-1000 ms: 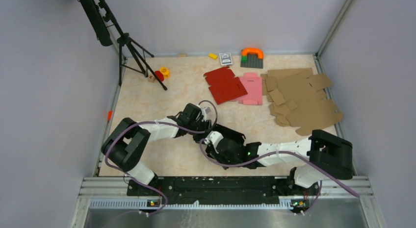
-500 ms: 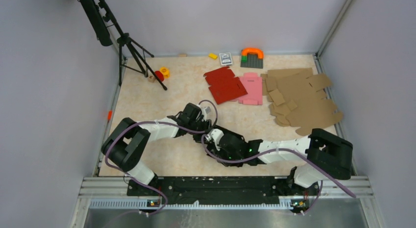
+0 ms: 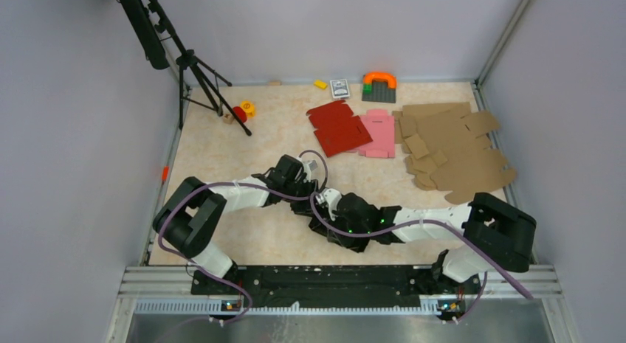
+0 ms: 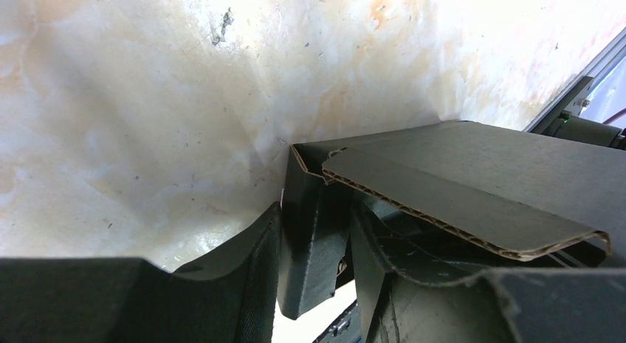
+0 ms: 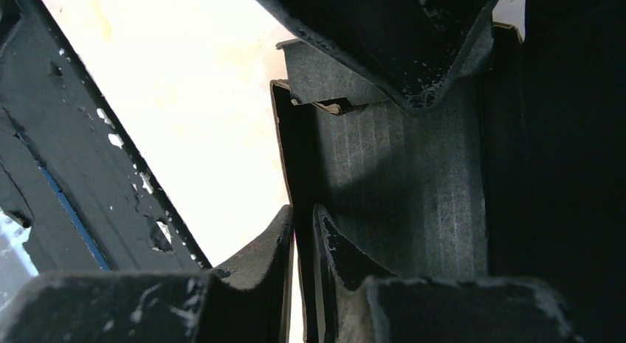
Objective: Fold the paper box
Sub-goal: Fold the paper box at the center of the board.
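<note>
Locate paper box (image 4: 480, 177), black, walls partly raised, at near middle of table (image 3: 243, 147), between both arms. Note left gripper (image 4: 316, 210) part open around one upright wall, cardboard between its fingers. Note right gripper (image 5: 303, 210) pinched almost closed on a thin wall edge. Farther back, close together: red blank (image 3: 338, 127), pink blank (image 3: 378, 133), brown cardboard sheets (image 3: 454, 151).

Paper box (image 4: 480, 181) cut off, wrist cams.

Pale marbled beige tabletop (image 3: 221, 151), evenly lit. Plain grey walls (image 3: 332, 26) at 9, 12 and 3 o'clock. Black tripod (image 3: 190, 60) at 11 o'clock. Metal rail (image 3: 148, 273) along 6 o'clock.
</note>
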Tool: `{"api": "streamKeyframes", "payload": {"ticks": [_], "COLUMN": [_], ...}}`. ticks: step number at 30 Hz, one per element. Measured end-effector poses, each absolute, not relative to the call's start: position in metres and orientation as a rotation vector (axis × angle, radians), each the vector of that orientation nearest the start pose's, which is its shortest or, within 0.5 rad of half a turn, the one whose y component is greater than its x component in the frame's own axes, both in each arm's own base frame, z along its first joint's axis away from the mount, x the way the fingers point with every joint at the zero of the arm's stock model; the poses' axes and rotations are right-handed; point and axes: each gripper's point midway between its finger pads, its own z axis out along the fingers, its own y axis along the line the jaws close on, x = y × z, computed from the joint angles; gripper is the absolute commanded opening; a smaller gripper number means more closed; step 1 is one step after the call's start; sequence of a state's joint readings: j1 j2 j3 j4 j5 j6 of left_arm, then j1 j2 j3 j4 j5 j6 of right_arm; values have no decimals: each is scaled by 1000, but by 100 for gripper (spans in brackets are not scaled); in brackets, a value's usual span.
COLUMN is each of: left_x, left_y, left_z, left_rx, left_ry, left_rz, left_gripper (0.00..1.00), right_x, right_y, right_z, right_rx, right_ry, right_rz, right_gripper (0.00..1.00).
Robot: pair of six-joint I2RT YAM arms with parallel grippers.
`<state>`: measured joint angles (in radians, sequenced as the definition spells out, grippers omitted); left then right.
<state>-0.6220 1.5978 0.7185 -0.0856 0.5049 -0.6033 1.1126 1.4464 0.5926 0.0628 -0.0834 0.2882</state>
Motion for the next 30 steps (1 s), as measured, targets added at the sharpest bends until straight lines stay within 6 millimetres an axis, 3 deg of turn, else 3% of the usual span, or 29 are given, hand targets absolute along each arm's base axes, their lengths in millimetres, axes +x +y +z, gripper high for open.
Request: {"api": "streamKeyframes", "payload": {"ticks": [23,30], "left_x": [202,202], "left_y": [-276,-276], "left_z": [31,30], "left_rx": [250,249], "left_ry": [2730,2732], "left_rz": [-1077,-1076], "left_gripper": [45,35], "right_x": [131,132], "right_y": [312,312], "right_z": [25,24], "right_rx": [-941,-938], "right_ry": [2350,2361], "right_rz": [915,942], "right_gripper": [10,9]}}
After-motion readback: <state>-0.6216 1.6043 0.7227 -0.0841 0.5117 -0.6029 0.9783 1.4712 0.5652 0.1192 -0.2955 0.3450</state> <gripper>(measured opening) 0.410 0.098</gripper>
